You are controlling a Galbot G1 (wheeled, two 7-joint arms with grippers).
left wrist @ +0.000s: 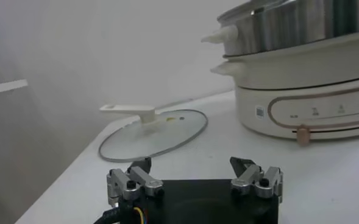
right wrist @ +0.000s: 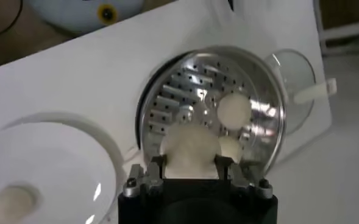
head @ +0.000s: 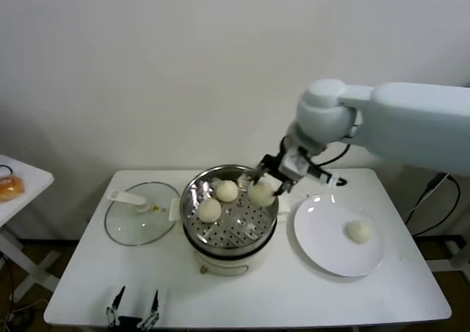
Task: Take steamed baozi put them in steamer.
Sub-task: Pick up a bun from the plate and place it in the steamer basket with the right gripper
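We see a plain pale wall behind a white table (head: 382, 288), whose smooth top has bare room along the near edge and at the right corner. A second small white table (head: 22, 178) stands off to the left with something orange on it.

At the table's middle sits the steamer (head: 229, 213), a round shiny steel pot with a perforated tray on a white electric base. Just to its right lies a round white plate (head: 323, 247), and to its left, near but apart, a flat glass lid (head: 139, 214) with a white handle.

Our right arm reaches in from the right; the right gripper (head: 263, 187) hangs over the steamer's right rim with its jaws closed on a baozi (head: 261, 193), a smooth off-white bun held over the tray. Two more baozi (head: 226, 191) rest on the tray toward the left, close together. A fourth (head: 358, 231) lies on the right part of the plate.

The left gripper (left wrist: 194, 179) rests low at the table's near edge, left of the steamer, jaws spread wide apart with nothing between them.
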